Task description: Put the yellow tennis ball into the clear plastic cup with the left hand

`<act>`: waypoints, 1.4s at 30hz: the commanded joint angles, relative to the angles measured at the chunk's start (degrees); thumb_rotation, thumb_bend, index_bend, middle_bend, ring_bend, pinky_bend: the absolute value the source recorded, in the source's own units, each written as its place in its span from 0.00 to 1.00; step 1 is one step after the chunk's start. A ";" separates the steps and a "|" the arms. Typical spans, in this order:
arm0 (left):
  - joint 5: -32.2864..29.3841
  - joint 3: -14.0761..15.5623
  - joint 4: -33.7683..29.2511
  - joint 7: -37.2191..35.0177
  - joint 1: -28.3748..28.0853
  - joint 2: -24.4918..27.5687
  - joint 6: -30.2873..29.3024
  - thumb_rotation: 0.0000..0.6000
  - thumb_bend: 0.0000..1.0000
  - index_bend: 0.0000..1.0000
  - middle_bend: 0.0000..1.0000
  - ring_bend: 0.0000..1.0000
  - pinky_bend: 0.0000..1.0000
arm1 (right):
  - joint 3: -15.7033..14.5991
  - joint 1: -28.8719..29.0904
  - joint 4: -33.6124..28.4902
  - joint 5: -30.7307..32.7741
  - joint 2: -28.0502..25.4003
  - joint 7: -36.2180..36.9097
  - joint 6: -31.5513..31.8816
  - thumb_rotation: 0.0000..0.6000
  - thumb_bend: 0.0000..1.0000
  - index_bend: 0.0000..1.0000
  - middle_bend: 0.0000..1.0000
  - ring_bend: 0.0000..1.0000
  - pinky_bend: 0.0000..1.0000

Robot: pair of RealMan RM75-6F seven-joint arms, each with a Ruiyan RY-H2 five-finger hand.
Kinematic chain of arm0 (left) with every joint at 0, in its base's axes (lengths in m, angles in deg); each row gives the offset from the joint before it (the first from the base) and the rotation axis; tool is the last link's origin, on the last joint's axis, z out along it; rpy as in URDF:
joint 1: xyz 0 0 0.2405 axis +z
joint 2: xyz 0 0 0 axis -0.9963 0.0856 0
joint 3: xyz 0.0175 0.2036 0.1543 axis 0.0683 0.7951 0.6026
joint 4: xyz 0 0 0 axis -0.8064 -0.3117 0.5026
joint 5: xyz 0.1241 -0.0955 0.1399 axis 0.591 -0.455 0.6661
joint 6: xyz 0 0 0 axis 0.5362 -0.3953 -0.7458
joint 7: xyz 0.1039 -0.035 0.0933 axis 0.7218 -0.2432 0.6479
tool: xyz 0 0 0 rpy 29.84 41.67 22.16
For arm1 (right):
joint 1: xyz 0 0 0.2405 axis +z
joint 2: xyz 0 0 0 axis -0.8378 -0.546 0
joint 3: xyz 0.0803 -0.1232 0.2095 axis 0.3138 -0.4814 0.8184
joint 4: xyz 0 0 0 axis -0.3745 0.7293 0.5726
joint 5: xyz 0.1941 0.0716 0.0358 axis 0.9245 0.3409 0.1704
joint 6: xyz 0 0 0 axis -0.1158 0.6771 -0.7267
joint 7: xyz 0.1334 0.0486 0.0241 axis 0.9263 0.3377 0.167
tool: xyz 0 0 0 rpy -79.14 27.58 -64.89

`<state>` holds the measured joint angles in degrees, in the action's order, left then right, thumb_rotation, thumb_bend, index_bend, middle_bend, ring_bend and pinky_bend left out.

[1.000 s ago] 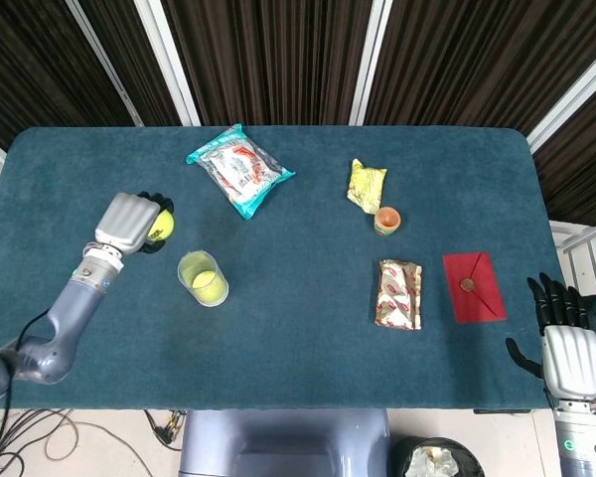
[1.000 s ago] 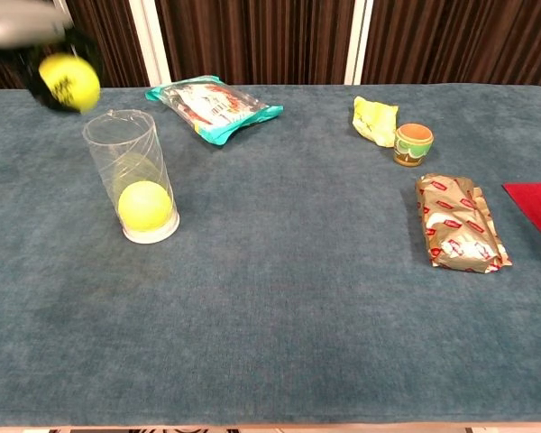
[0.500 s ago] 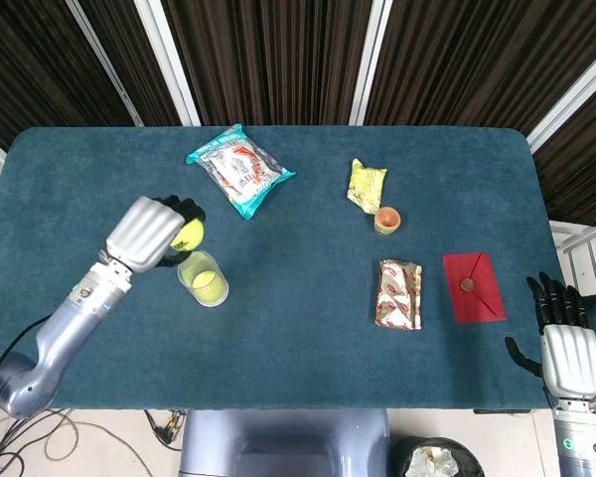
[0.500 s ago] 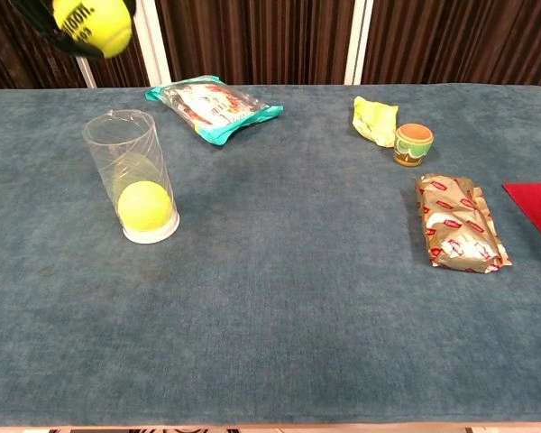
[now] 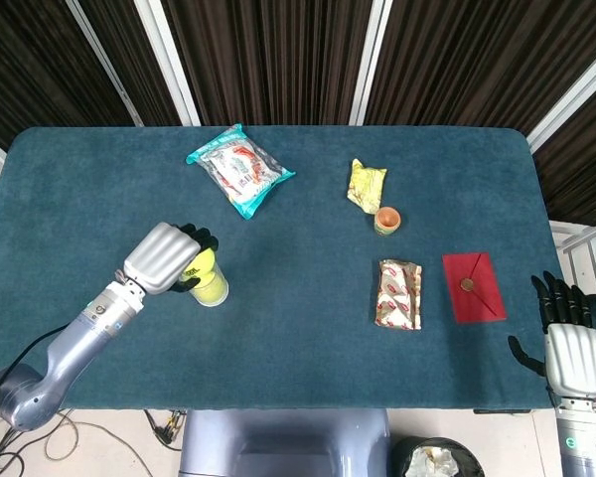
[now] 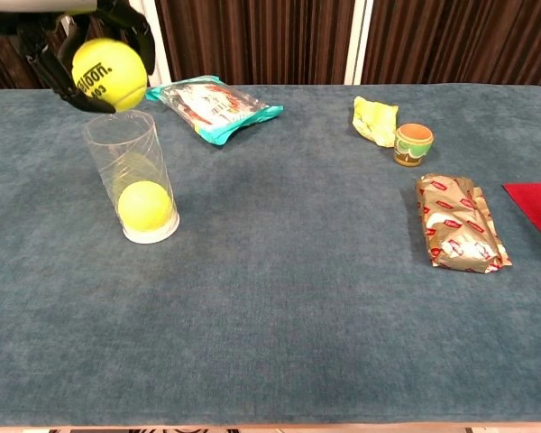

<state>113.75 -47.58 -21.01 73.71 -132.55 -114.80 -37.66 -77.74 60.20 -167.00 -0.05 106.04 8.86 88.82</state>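
Toward the left side of the table, the left hand [image 6: 90, 36] holds a tennis ball [image 6: 109, 73] in black fingers [image 6: 137, 27] curled around its upper half, directly above the mouth of the cup [image 6: 131, 176]. The ball's underside sits just over the rim; whether it touches the rim cannot be told. Dark lettering shows on the ball's front face in the chest view. From the head view, the silver back of the left hand [image 5: 162, 258] leaves most of the ball [image 5: 203, 263] in view, and the cup [image 5: 214, 289] shows only at its lower right edge.

The cup stands upright on the blue table [image 6: 279, 316], toward its left side. A second ball [image 6: 145, 205] rests on the cup's bottom, seen through the clear wall.

Behind the cup, near the far edge, lies a teal snack bag [image 6: 214, 106]. To the right lies a crumpled yellow wrapper [image 6: 375, 119], and just beside it stands a small orange pot [image 6: 413, 143]. Nearer the camera lies a gold and red packet [image 6: 458, 224]. A red envelope [image 5: 473, 286] lies flat to the right of the packet, apart from it, with a small round brown seal at its middle.

The right hand [image 5: 566, 343] is off the table at its near right corner, back plate upward, dark fingers extended and slightly apart, holding nothing.
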 commanded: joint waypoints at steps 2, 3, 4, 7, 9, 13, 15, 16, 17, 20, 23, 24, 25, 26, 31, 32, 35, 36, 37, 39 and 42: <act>-0.40 0.84 -0.02 0.24 -0.09 0.30 1.09 1.00 0.25 0.38 0.44 0.39 0.60 | 0.02 -0.05 -0.11 -0.09 -0.06 0.09 0.16 1.00 0.34 0.00 0.02 0.02 0.00; -0.51 0.98 -0.01 0.25 -0.14 0.35 1.35 1.00 0.23 0.37 0.44 0.39 0.60 | -0.01 -0.07 -0.13 -0.10 -0.06 0.09 0.17 1.00 0.34 0.00 0.02 0.02 0.00; -0.61 1.09 -0.01 0.20 -0.17 0.40 1.56 1.00 0.21 0.36 0.43 0.38 0.60 | -0.02 -0.08 -0.14 -0.11 -0.07 0.10 0.18 1.00 0.34 0.00 0.02 0.02 0.00; -0.99 1.31 0.06 0.17 -0.35 0.57 2.11 1.00 0.15 0.33 0.40 0.37 0.59 | -0.11 -0.08 -0.19 -0.21 -0.11 0.33 0.11 1.00 0.34 0.00 0.02 0.02 0.00; -1.35 1.32 0.04 0.06 -0.48 0.73 2.41 1.00 0.13 0.32 0.38 0.35 0.59 | -0.14 -0.09 -0.22 -0.27 -0.14 0.41 0.12 1.00 0.34 0.00 0.02 0.02 0.00; -1.63 1.17 -0.34 -0.17 -0.71 1.27 2.60 1.00 0.08 0.30 0.32 0.32 0.57 | -0.17 -0.15 -0.30 -0.34 -0.21 0.38 0.23 1.00 0.34 0.00 0.02 0.02 0.00; -1.47 0.96 -0.65 -0.32 -0.66 1.55 2.14 1.00 0.07 0.29 0.30 0.31 0.56 | -0.17 -0.18 -0.34 -0.37 -0.27 0.36 0.29 1.00 0.34 0.00 0.02 0.02 0.00; -1.40 0.87 -0.77 -0.35 -0.61 1.68 1.89 1.00 0.07 0.29 0.29 0.31 0.56 | -0.16 -0.18 -0.35 -0.39 -0.27 0.35 0.32 1.00 0.34 0.00 0.02 0.02 0.00; -1.33 0.78 -0.88 -0.32 -0.57 1.82 1.61 1.00 0.07 0.29 0.29 0.31 0.56 | -0.15 -0.19 -0.36 -0.39 -0.26 0.38 0.35 1.00 0.34 0.00 0.02 0.02 0.00; -1.06 0.39 -1.34 -0.16 -0.36 2.27 0.42 1.00 0.07 0.29 0.29 0.30 0.56 | -0.14 -0.19 -0.34 -0.41 -0.24 0.43 0.38 1.00 0.34 0.00 0.02 0.02 0.00; -0.77 0.11 -1.91 -0.21 -0.08 2.74 -0.54 1.00 0.07 0.29 0.29 0.31 0.56 | -0.13 -0.22 -0.35 -0.45 -0.24 0.45 0.46 1.00 0.34 0.00 0.02 0.02 0.00; -0.44 0.02 -2.28 -0.29 0.20 3.11 -1.19 1.00 0.07 0.29 0.29 0.31 0.56 | -0.12 -0.25 -0.37 -0.47 -0.27 0.45 0.53 1.00 0.34 0.00 0.02 0.02 0.00; -0.11 0.00 -2.60 -0.29 0.51 3.45 -1.81 1.00 0.07 0.29 0.29 0.31 0.56 | -0.13 -0.26 -0.40 -0.49 -0.30 0.45 0.55 1.00 0.34 0.00 0.02 0.02 0.00; 0.48 0.07 -2.97 -0.02 1.02 3.95 -2.84 1.00 0.07 0.29 0.29 0.31 0.56 | -0.14 -0.25 -0.41 -0.49 -0.31 0.46 0.52 1.00 0.34 0.00 0.02 0.02 0.00; 7.81 3.16 -5.11 4.32 6.48 7.41 -11.61 1.00 0.07 0.29 0.28 0.29 0.54 | -0.17 -0.34 -0.56 -0.47 -0.49 0.73 0.54 1.00 0.34 0.00 0.02 0.02 0.00; 9.02 3.97 -5.52 4.78 7.97 7.97 -13.55 1.00 0.07 0.28 0.26 0.27 0.51 | -0.16 -0.36 -0.57 -0.50 -0.51 0.82 0.60 1.00 0.34 0.00 0.02 0.02 0.00; 13.47 7.44 -6.14 4.79 14.65 9.18 -21.70 1.00 0.07 0.26 0.20 0.22 0.44 | -0.12 -0.52 -0.64 -0.63 -0.64 1.17 0.96 1.00 0.34 0.00 0.02 0.02 0.00; 14.82 8.45 -5.89 4.14 16.59 9.17 -23.96 1.00 0.07 0.26 0.18 0.20 0.42 | -0.14 -0.55 -0.67 -0.70 -0.68 1.24 1.01 1.00 0.34 0.00 0.02 0.02 0.00; 16.19 9.43 -5.35 3.17 18.42 8.96 -26.03 1.00 0.07 0.26 0.17 0.18 0.41 | -0.16 -0.57 -0.70 -0.75 -0.72 1.26 1.04 1.00 0.34 0.00 0.02 0.02 0.00; 18.56 11.43 -3.56 0.78 21.80 8.29 -29.38 1.00 0.07 0.26 0.13 0.15 0.37 | -0.24 -0.59 -0.77 -0.87 -0.74 1.24 1.06 1.00 0.34 0.00 0.02 0.02 0.00; 20.46 13.99 0.44 -2.07 25.94 6.85 -32.58 1.00 0.07 0.23 0.09 0.09 0.31 | -0.36 -0.53 -0.79 -1.14 -0.71 1.10 1.01 1.00 0.34 0.00 0.02 0.02 0.00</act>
<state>131.76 -36.83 -23.92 74.48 -110.76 -107.10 -66.82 -78.09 59.67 -167.80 -1.17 105.32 9.97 89.83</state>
